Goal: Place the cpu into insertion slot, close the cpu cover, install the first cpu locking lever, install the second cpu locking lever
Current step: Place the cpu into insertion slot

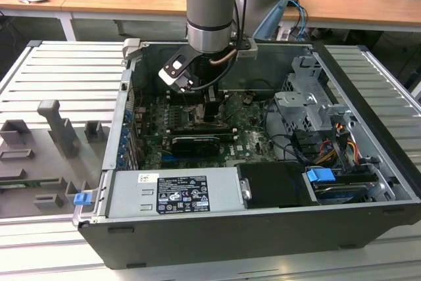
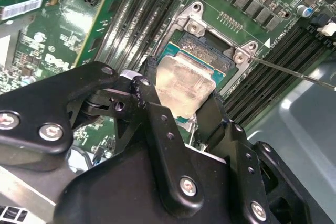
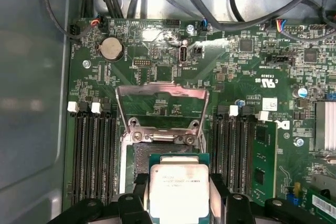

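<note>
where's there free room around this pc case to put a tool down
The ribbed table on the exterior view's right of the case is bare; so is the strip on that view's left, beyond the grey fixture blocks. Inside it is crowded: cables, drive cage, and the gripper holding the cpu over the insertion slot.

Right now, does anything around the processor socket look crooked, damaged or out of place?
Nothing stands out. The pale silvery square cpu sits squarely in the claw over the dark square insertion slot, and the thin grey metal cpu cover stands flipped open. No damage shows.
</note>
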### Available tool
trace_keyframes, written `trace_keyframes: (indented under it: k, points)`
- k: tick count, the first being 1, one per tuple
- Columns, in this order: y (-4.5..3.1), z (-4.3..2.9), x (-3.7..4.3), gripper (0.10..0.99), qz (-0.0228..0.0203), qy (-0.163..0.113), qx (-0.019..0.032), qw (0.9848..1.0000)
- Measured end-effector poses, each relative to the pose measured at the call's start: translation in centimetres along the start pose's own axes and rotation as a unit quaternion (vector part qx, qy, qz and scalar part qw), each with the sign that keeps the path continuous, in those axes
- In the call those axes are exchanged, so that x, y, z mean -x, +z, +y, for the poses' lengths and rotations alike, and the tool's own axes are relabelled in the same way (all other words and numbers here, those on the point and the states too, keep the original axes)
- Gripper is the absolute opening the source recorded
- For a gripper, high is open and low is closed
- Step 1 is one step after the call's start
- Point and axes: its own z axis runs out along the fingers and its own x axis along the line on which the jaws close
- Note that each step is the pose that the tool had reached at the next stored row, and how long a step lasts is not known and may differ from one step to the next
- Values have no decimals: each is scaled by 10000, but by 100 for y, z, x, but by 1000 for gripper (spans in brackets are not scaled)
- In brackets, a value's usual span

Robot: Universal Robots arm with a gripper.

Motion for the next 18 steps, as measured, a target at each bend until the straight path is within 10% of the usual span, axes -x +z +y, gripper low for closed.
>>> trace_keyframes:
  k: [18]
  points:
    - [75,-5,-10,541,-2,0,0,10000]
